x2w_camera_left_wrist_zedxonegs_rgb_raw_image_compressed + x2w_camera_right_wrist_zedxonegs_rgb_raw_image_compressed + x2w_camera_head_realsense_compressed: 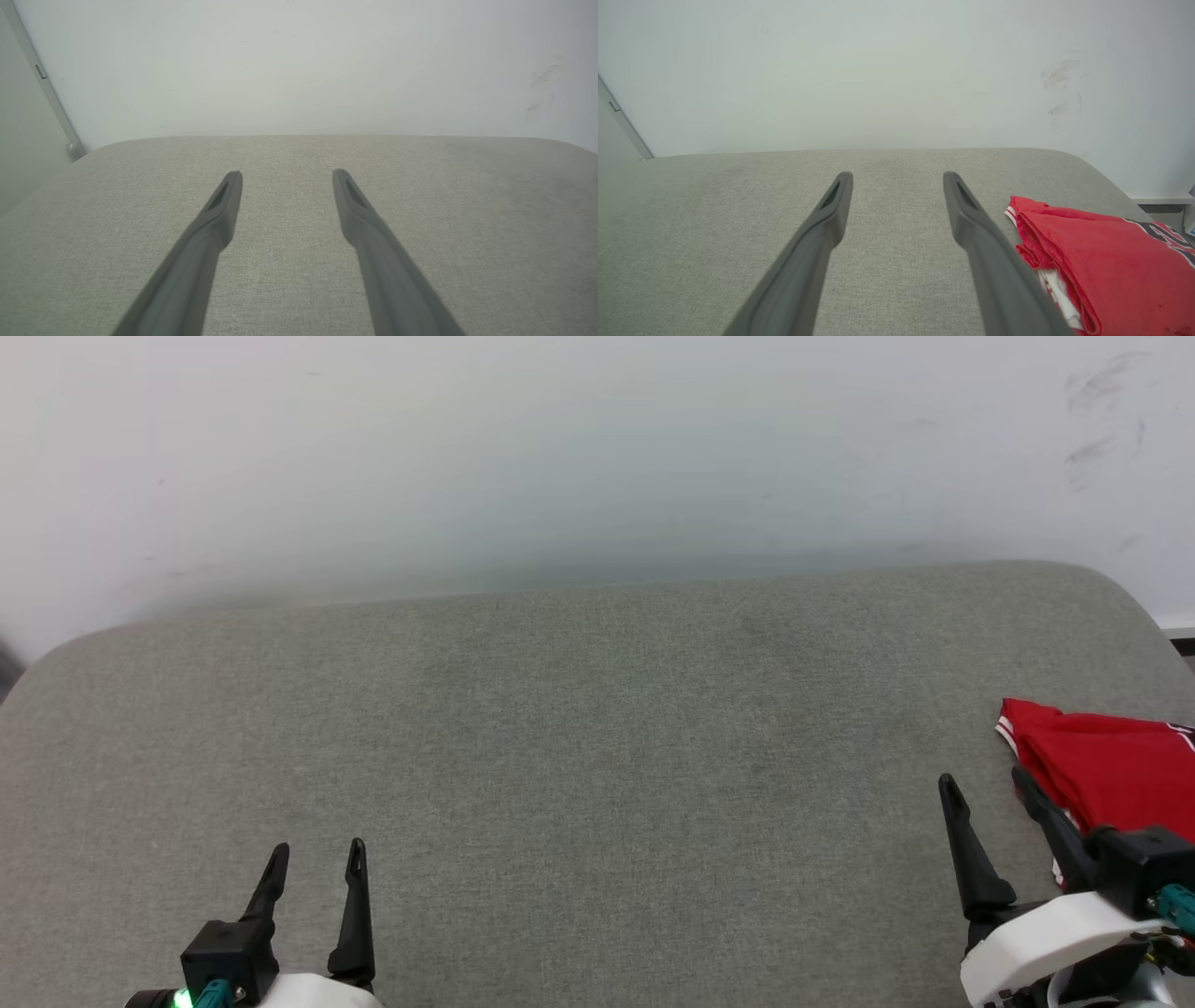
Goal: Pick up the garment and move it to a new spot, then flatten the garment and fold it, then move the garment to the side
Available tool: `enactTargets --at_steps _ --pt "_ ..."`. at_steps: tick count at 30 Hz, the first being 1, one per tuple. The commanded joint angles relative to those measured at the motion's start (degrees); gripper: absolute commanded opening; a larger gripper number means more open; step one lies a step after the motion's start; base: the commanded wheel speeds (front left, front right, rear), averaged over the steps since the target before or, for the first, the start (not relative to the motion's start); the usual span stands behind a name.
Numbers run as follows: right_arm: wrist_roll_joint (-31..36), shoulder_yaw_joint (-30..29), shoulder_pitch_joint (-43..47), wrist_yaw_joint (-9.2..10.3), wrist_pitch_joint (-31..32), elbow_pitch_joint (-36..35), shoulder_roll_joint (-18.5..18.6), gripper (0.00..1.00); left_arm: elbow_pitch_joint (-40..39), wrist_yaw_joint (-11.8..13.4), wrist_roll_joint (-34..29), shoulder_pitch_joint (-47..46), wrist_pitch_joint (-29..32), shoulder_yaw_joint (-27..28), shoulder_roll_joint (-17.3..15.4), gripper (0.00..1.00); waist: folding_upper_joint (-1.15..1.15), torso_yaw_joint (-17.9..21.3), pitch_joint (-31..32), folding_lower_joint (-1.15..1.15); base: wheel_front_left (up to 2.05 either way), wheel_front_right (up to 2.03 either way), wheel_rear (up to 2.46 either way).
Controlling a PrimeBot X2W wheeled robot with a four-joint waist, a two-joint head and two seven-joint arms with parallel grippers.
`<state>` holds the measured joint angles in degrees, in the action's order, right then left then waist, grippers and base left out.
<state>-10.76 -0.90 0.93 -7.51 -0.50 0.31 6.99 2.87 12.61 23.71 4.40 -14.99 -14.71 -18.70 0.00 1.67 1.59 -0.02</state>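
Currently, in the head view, my left pincer [318,847] sits over the near left part of the grey padded surface [597,756], jaws spread wide and holding nothing. My right pincer [982,777] sits near the right edge, equally wide and empty. The garment [1111,765] lies folded at the right edge, just beside the right pincer's outer finger. In the left wrist view, both fingers stand parted over the grey fabric. In the right wrist view, the fingers stand parted; the garment lies to their right, red layer on top, white fabric showing beneath.

Dark print on the garment [1111,252] cannot be read.
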Motion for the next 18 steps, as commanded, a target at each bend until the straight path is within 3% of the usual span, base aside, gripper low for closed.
enactTargets --at_steps 1,18 --pt "0.56 0.06 0.78 0.04 0.25 -0.56 -0.04 1.00 0.13 -0.23 -0.01 0.18 -0.25 -0.14 0.21 1.00 0.00 0.07 0.28 0.02 0.00 0.00 0.00" --pt "1.01 0.10 4.09 0.04 3.58 -5.67 -0.50 1.00 2.03 -0.12 0.72 -0.31 -0.25 -0.01 0.29 1.00 0.00 0.13 1.43 0.02 0.00 0.00 0.00"
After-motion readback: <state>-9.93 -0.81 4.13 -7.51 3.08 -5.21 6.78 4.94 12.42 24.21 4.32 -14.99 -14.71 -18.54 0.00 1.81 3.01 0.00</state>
